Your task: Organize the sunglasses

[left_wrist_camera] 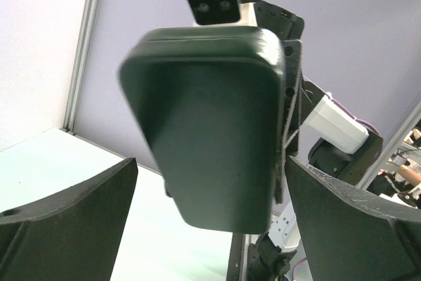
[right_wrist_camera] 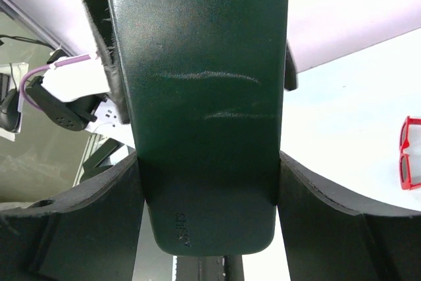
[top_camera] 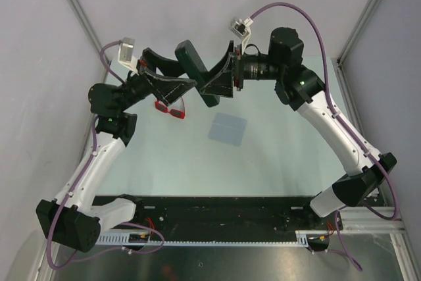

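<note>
The black oblong case [top_camera: 191, 56] is held up off the table between both arms. My right gripper [top_camera: 206, 83] is shut on its lower end; in the right wrist view both fingers press the sides of the case [right_wrist_camera: 207, 110], with the gripper [right_wrist_camera: 209, 189] around it. My left gripper [top_camera: 186, 72] is open, its fingers spread on either side of the case [left_wrist_camera: 210, 129] without touching it; it shows in its own view [left_wrist_camera: 210, 228]. The red sunglasses [top_camera: 171, 108] lie on the table below the left gripper and also show in the right wrist view [right_wrist_camera: 411, 153].
A pale blue square cloth [top_camera: 227, 128] lies flat on the table right of the sunglasses. Grey walls with metal posts close in the back and sides. A black rail [top_camera: 217, 210] runs along the near edge between the arm bases.
</note>
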Controlling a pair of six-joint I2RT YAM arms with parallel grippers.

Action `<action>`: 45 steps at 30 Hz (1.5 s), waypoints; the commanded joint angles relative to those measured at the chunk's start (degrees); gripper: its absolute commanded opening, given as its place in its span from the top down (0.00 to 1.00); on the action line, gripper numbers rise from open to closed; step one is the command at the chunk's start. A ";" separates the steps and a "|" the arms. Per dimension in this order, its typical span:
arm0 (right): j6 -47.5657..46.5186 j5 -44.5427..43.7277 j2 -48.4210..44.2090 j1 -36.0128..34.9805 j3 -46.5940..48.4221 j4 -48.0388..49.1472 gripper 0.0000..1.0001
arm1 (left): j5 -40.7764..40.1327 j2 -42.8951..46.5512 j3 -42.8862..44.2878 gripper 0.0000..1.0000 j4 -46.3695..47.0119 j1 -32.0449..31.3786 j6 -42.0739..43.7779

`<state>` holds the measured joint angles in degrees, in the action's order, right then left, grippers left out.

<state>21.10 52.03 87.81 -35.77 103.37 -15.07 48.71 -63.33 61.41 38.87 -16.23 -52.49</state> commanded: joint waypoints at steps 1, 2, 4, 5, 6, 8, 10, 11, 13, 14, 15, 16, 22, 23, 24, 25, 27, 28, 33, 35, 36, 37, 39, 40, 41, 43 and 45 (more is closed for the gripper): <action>1.92 2.38 -4.58 1.14 -0.72 5.75 0.82 | -0.98 -0.13 -0.50 0.00 0.68 1.11 0.63; 1.84 2.11 -4.75 1.31 -0.80 5.58 0.83 | -0.90 -0.13 -0.50 0.00 0.59 1.37 0.55; 1.92 1.59 -5.10 2.02 -0.98 5.58 0.84 | -0.11 -0.22 -0.32 0.00 0.50 1.55 0.46; 1.92 1.15 -5.45 2.19 -1.15 5.67 0.85 | 0.42 -0.30 -0.15 0.00 0.50 1.55 0.37; 1.84 1.49 -5.46 2.37 -1.68 5.84 0.86 | 1.21 -0.39 0.11 0.00 0.50 1.55 0.37; 2.19 1.67 -5.55 2.72 -1.94 6.37 0.86 | 1.74 -0.39 0.73 0.00 0.59 1.55 0.02; 2.62 2.28 -5.28 2.55 -2.03 6.63 0.86 | 3.40 -0.39 1.69 0.00 0.59 1.55 -0.07; 2.80 2.37 -5.19 2.55 -2.12 6.81 0.87 | 4.02 -0.39 1.96 0.00 0.59 1.38 0.02; 2.80 2.46 -5.02 2.46 -2.39 6.98 0.87 | 6.21 -0.04 3.01 0.00 0.68 1.29 0.63; 3.06 2.55 -5.02 2.46 -2.47 7.51 0.87 | 7.01 0.22 3.19 0.00 0.68 1.03 0.89; 3.24 2.72 -4.93 2.46 -2.56 7.77 0.87 | 7.45 0.31 3.37 0.00 0.77 0.85 1.51; 3.33 2.81 -4.67 2.46 -2.47 7.95 0.87 | 8.15 0.75 3.37 0.00 0.77 0.67 1.77; 3.33 3.95 -3.61 0.70 -2.30 9.18 0.87 | 6.84 0.40 3.10 0.00 0.85 0.23 0.72; 3.16 4.39 -3.44 0.35 -1.95 9.01 0.86 | 6.23 0.14 3.02 0.00 0.85 0.15 0.55; 2.89 4.57 -3.35 -0.26 -1.95 9.01 0.86 | 5.70 0.14 2.76 0.00 0.85 0.14 0.29; 2.80 4.57 -3.26 -0.35 -1.86 8.66 0.86 | 5.17 0.05 2.58 0.00 0.85 0.14 0.28; 2.37 4.31 -3.00 -0.62 -1.77 8.13 0.86 | 4.64 0.22 2.66 0.00 0.85 0.14 0.11; 1.84 4.22 -2.91 -0.53 -1.77 7.26 0.86 | 4.64 0.31 2.84 0.00 0.94 0.23 0.11; 0.52 3.25 -2.82 -0.71 -1.95 5.32 0.86 | 5.43 1.72 2.93 0.00 1.12 0.15 0.98; 0.43 2.55 -2.91 -0.71 -2.30 5.05 0.86 | 6.13 2.16 2.93 0.00 1.29 0.06 1.34; 0.43 2.55 -2.91 -0.71 -2.56 5.05 0.86 | 6.40 2.33 2.67 0.00 1.38 0.06 1.25; 0.43 2.20 -2.82 -0.71 -2.56 5.22 0.86 | 6.66 2.60 2.58 0.00 1.47 0.06 1.34; 0.61 2.28 -2.73 -0.62 -2.82 5.40 0.87 | 6.93 2.86 2.23 0.00 1.56 0.06 1.51; 0.69 2.46 -2.73 -0.53 -2.91 5.75 0.86 | 7.01 3.04 2.05 0.00 1.64 0.06 1.60; 0.69 2.64 -2.73 -0.53 -3.00 5.84 0.86 | 6.84 3.21 1.88 0.00 1.73 0.06 1.51; 0.61 2.99 -2.82 -0.62 -3.00 5.84 0.87 | 6.05 3.13 1.44 0.00 1.82 0.06 1.16; 0.17 3.08 -2.82 -1.05 -3.00 5.58 0.86 | 5.70 2.69 1.35 0.00 1.82 -0.03 0.11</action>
<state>22.22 54.68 85.32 -36.16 99.90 -11.68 54.68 -61.32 62.39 38.63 -15.75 -52.01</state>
